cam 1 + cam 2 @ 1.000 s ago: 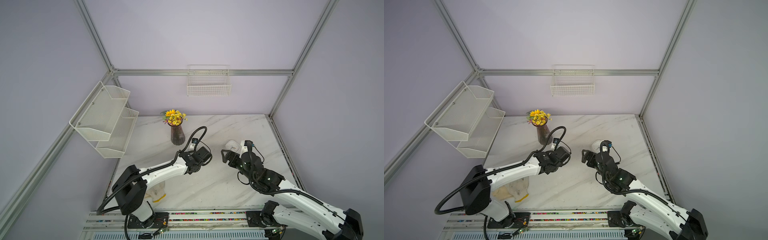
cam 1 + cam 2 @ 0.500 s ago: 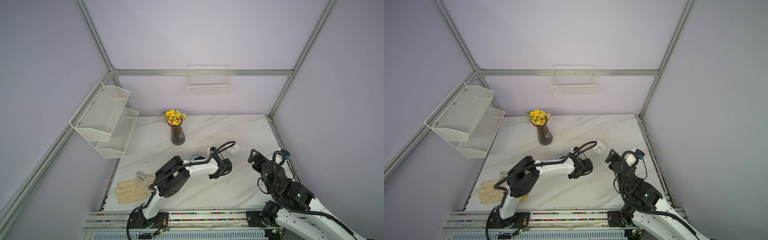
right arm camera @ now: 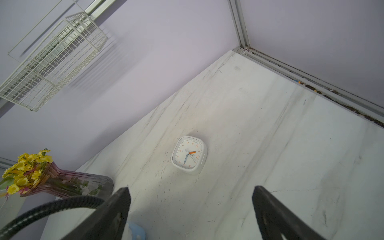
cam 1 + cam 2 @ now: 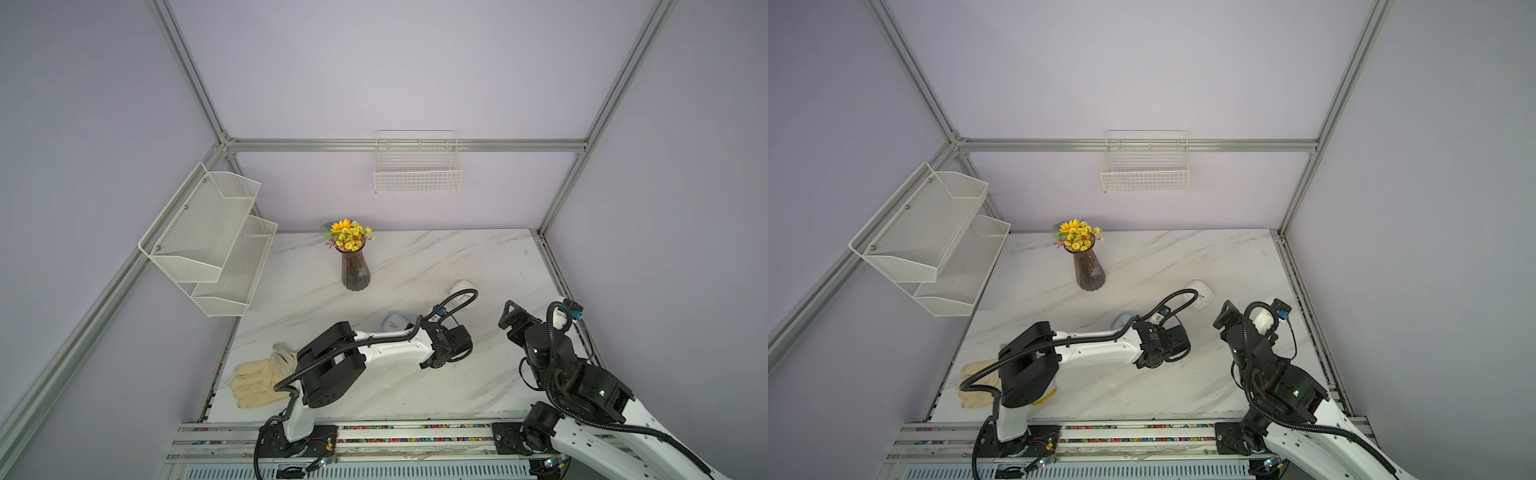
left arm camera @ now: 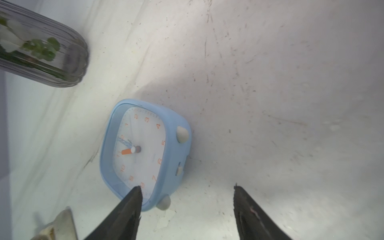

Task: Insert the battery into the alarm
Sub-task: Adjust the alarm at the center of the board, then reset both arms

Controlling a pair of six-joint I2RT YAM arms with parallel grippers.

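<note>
Blue alarm clock (image 5: 143, 153): lying on its back on the counter (image 4: 415, 257), dial up. The case is nearly square with rounded corners, so it has no marked long axis. The 12 side is turned roughly toward the vase (image 4: 355, 270). The footed lower edge, by the 5 to 7 numerals, is turned away from the vase. In both top views the left arm partly hides the clock.

White alarm clock (image 3: 189, 154): also flat on the counter, dial up. It is apart from the blue one, farther from the robot's base and toward the right arm's side.

Left end effector (image 5: 187, 191): fingers spread apart, nothing between them. In the wrist view one fingertip (image 5: 135, 197) overlaps the blue clock's rim near the 8, but contact cannot be confirmed. The other fingertip is over bare counter.

Right end effector (image 3: 191, 192): fingers wide apart, empty, raised above the counter and facing the white clock.

A pale glove (image 4: 259, 380) lies at the counter's front left edge.
</note>
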